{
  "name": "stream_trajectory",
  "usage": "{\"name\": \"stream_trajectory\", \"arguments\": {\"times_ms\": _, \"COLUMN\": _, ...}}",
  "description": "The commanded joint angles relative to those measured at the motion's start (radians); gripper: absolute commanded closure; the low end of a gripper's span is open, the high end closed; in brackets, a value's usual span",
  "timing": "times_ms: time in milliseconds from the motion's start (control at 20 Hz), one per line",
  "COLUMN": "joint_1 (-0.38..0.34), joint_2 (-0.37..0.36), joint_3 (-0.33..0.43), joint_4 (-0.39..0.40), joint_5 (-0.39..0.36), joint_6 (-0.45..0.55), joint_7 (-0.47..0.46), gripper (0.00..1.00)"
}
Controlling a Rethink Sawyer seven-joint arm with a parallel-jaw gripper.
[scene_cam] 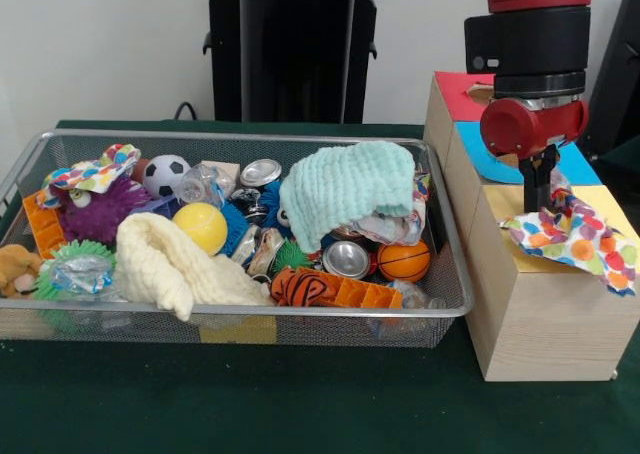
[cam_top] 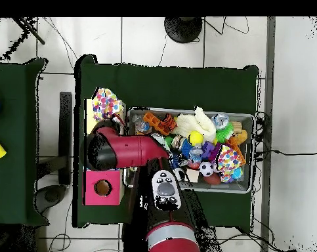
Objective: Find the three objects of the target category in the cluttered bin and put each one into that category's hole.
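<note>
My gripper (scene_cam: 540, 202) hangs over the yellow-topped box (scene_cam: 612, 212) at the right. It is shut on a polka-dot fabric piece (scene_cam: 575, 239) that drapes over the box's top and front edge; this piece also shows in the overhead view (cam_top: 107, 104). The hole is hidden under the fabric. A second polka-dot piece (scene_cam: 92, 172) lies at the far left of the wire bin (scene_cam: 250, 136), on a purple spiky toy; it also shows in the overhead view (cam_top: 230, 157). A third piece is not clearly visible.
A mint-green waffle cloth (scene_cam: 350, 179) and a cream fluffy cloth (scene_cam: 175, 264) lie on the clutter in the bin, with a yellow ball (scene_cam: 200, 226), a small basketball (scene_cam: 404, 261) and a can (scene_cam: 347, 259). The blue-topped box (scene_cam: 480, 154) and the red-topped box (scene_cam: 455, 89) stand behind the yellow-topped one.
</note>
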Motion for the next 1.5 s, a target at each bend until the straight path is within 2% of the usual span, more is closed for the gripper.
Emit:
{"name": "stream_trajectory", "arguments": {"times_ms": 50, "joint_1": -0.037, "joint_2": 0.057, "joint_3": 0.159, "joint_4": 0.136, "joint_5": 0.047, "joint_6": 0.082, "joint_7": 0.229, "gripper": 1.00}}
{"name": "stream_trajectory", "arguments": {"times_ms": 600, "joint_1": -0.038, "joint_2": 0.101, "joint_3": 0.179, "joint_4": 0.101, "joint_5": 0.018, "joint_6": -0.050, "joint_7": 0.230, "gripper": 1.00}}
{"name": "stream_trajectory", "arguments": {"times_ms": 800, "joint_1": -0.042, "joint_2": 0.133, "joint_3": 0.174, "joint_4": 0.085, "joint_5": 0.010, "joint_6": -0.150, "joint_7": 0.261, "gripper": 1.00}}
{"name": "stream_trajectory", "arguments": {"times_ms": 1050, "joint_1": 0.021, "joint_2": 0.153, "joint_3": 0.074, "joint_4": 0.056, "joint_5": -0.005, "joint_6": -0.146, "joint_7": 0.220, "gripper": 1.00}}
{"name": "stream_trajectory", "arguments": {"times_ms": 1300, "joint_1": 0.095, "joint_2": 0.185, "joint_3": -0.040, "joint_4": 0.046, "joint_5": 0.023, "joint_6": -0.191, "joint_7": 0.231, "gripper": 1.00}}
{"name": "stream_trajectory", "arguments": {"times_ms": 1500, "joint_1": 0.120, "joint_2": 0.196, "joint_3": -0.084, "joint_4": 0.066, "joint_5": 0.032, "joint_6": -0.234, "joint_7": 0.241, "gripper": 1.00}}
